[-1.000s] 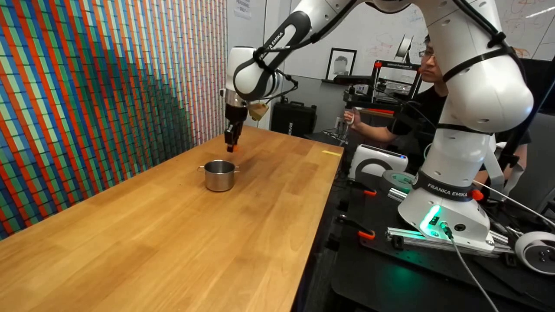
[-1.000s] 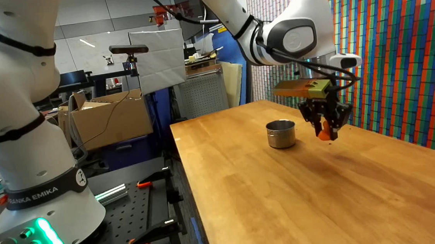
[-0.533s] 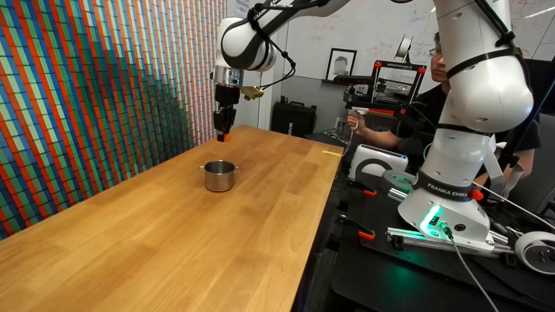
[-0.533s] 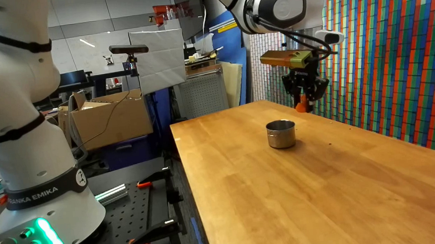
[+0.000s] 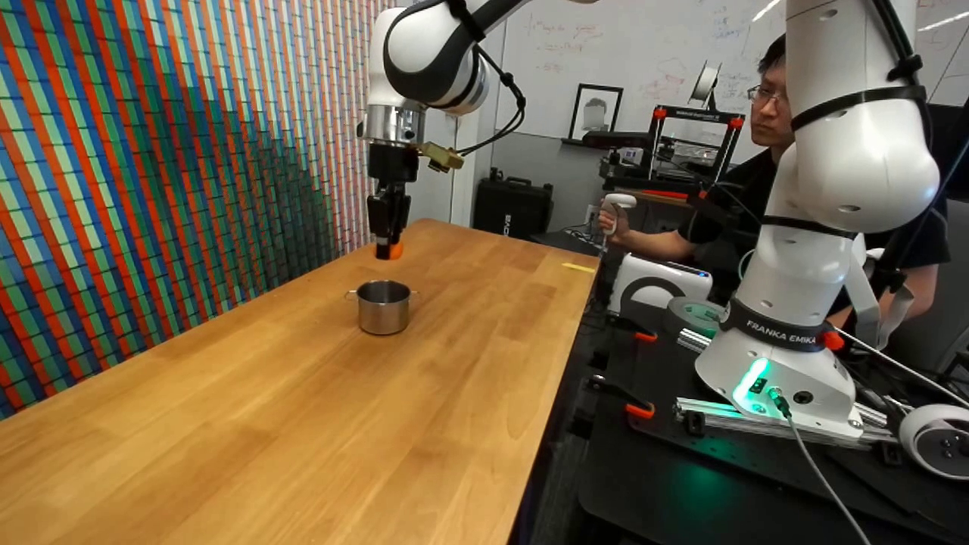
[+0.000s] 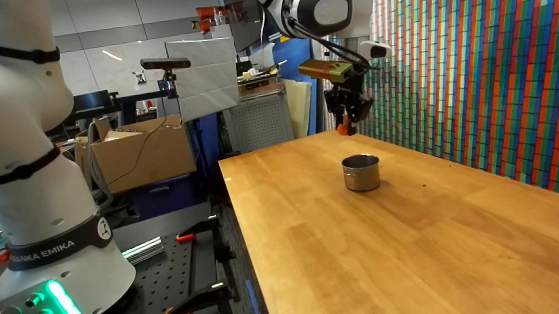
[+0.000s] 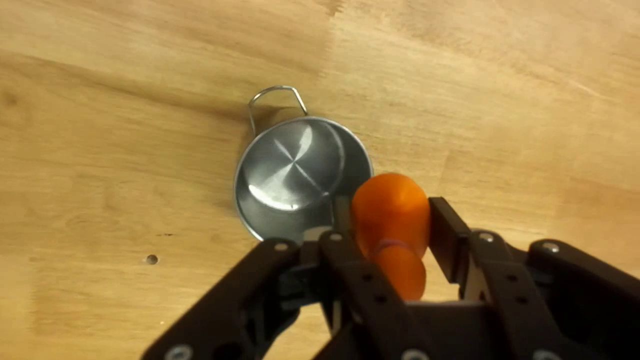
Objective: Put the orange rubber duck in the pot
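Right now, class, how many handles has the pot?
2, on opposite sides of the pot: left handle and right handle in an exterior view. The wrist view shows only one; the hand probably hides the other.

In an exterior view the gripper (image 5: 388, 254) hides part of the duck (image 5: 397, 250), and the arm (image 5: 859, 174), cut off by the top edge, hides part of a person (image 5: 757, 170); the writing (image 5: 564, 45) behind is too faint to read. In the wrist view gripper and duck cover some of the pot (image 7: 295, 172), the lower edge cropping the gripper.
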`<state>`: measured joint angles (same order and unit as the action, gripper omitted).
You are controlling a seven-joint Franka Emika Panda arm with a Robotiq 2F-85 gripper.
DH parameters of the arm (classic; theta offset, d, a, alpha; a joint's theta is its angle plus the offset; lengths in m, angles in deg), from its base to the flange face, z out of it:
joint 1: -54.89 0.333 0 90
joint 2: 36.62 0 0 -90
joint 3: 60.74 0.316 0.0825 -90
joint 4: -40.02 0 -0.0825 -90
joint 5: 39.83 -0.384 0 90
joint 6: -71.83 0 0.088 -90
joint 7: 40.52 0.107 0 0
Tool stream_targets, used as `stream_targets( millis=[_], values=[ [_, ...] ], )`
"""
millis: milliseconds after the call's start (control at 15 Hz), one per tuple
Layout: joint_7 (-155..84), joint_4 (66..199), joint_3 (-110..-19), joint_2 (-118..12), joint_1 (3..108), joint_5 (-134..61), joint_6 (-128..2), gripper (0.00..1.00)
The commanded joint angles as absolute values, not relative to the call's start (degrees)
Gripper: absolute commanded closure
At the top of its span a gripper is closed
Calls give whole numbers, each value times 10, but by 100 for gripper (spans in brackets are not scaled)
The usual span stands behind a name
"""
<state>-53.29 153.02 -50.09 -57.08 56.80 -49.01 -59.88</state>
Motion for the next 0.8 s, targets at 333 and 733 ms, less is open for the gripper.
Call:
stream_targets(
  millis=[333, 733],
  values=[
    [-534, 1516, -533, -596, 565, -482, -637, 27],
    [-546, 1471, -577, -600, 535, -448, -587, 0]
  ],
)
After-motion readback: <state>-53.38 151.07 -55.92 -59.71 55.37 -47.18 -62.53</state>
